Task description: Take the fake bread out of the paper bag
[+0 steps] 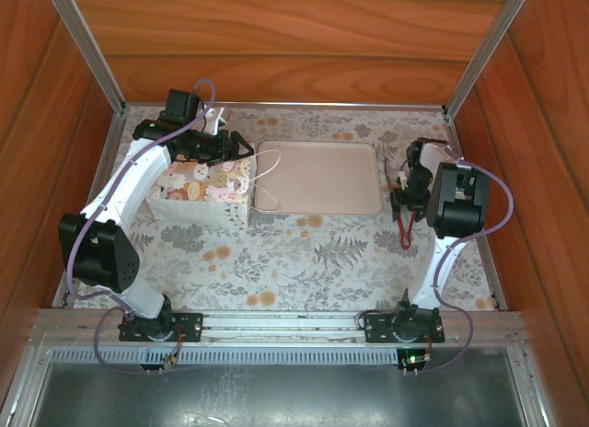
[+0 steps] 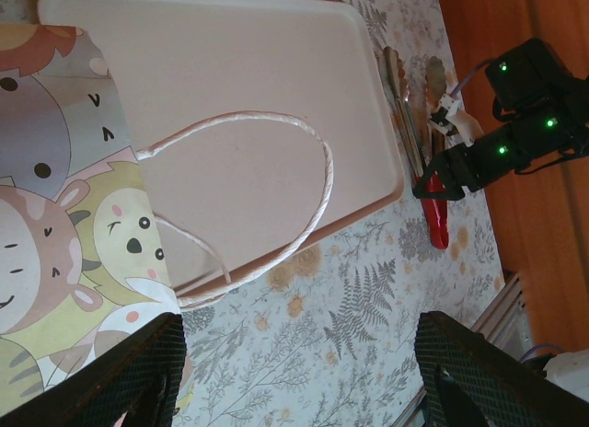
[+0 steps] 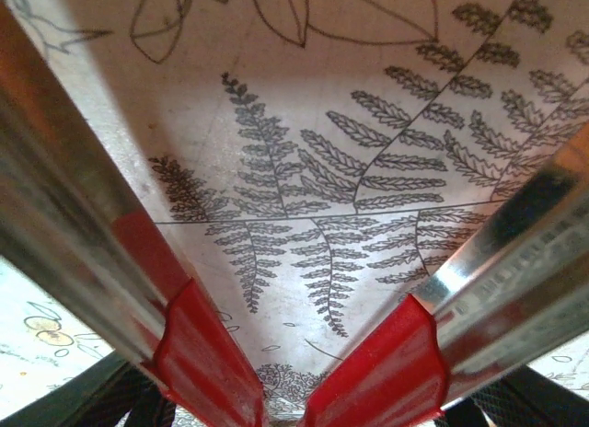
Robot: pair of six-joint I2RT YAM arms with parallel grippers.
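Paper bag on its side, likely light and crumple-prone; best lifted by cord handle; tongs spread, pinching nothing.

On the tabletop:
- tray: centre of the frame, toward the back edge.
- paper bag: just left of the tray, handle end toward it; its cord handles lie over the tray's left part.
- tongs: just right of the tray, lengthwise along its right edge.
- left tool: over the paper bag's upper right corner, beside the tray's upper left corner.
- right tool: right of frame, at the tongs' lower end.
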